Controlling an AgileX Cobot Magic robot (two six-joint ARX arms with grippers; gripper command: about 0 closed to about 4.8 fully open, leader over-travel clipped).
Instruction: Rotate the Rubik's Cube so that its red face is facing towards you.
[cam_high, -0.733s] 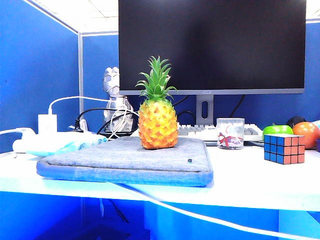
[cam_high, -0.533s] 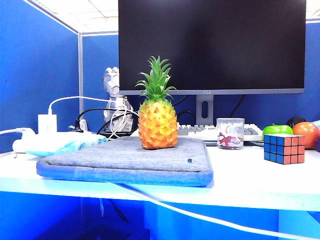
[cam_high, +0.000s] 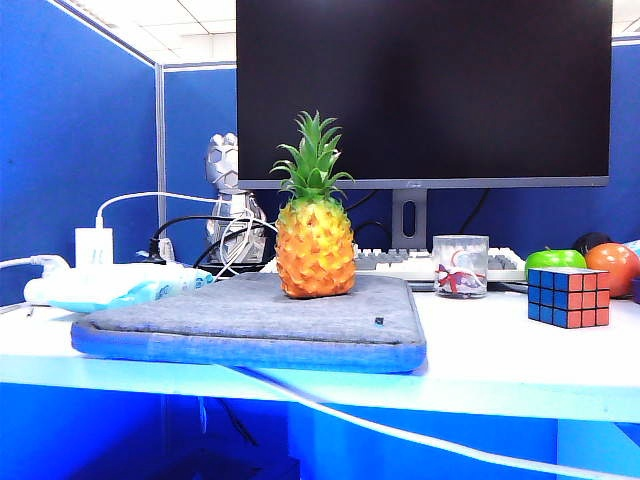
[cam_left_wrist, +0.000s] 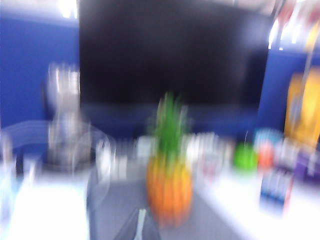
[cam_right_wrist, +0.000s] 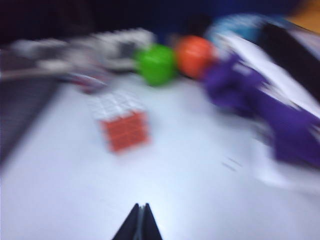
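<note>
Left gripper: seen only in the blurred left wrist view, its dark fingers pressed together to one point, well above the grey mat, holding nothing.
Pineapple: upright on the grey mat, in front of the dark monitor.
Glass cup: on the white bench, between pineapple and cube.
Rubik's Cube: flat on the bench near its right end, just in front of the green apple and orange ball; blue side turned left, a red-orange side turned right.
Right gripper: over bare bench, well apart from the cube, fingers together, empty; view blurred.
</note>
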